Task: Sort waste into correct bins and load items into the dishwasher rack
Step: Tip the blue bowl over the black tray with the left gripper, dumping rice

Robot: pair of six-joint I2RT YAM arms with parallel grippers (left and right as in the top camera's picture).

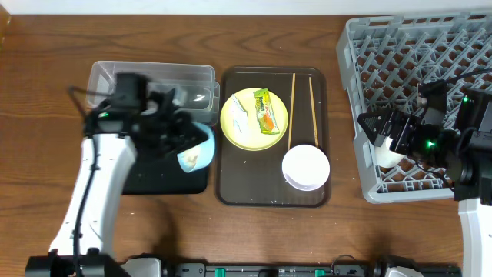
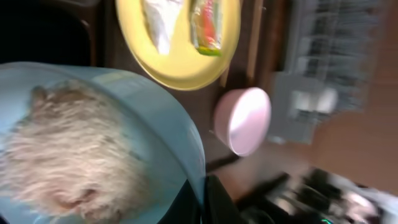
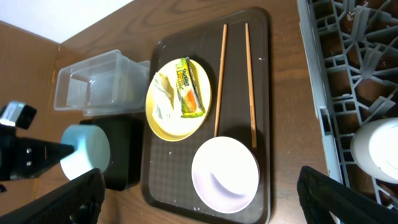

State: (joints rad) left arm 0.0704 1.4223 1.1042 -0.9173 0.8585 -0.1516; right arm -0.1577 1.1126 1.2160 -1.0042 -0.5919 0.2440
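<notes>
My left gripper (image 1: 201, 137) is shut on the rim of the light blue bowl (image 1: 196, 152) and holds it tilted over the black tray (image 1: 165, 182). In the left wrist view the gripper (image 2: 202, 199) pinches the bowl's (image 2: 155, 118) rim, and white rice (image 2: 68, 149) lies inside. The yellow plate (image 1: 244, 132) carries the snack wrapper (image 1: 264, 110) and paper scraps (image 1: 238, 117). Two chopsticks (image 1: 291, 108) and the white bowl (image 1: 305, 167) lie beside it. My right gripper (image 1: 374, 131) is open and empty over the grey rack (image 1: 415, 69), just above the white cup (image 1: 388, 156).
The clear tub (image 1: 150, 81) stands behind the black tray. The brown serving tray (image 1: 231, 185) holds the plate, chopsticks and white bowl. In the right wrist view the cup (image 3: 376, 149) sits inside the rack (image 3: 354, 56) at its near left corner.
</notes>
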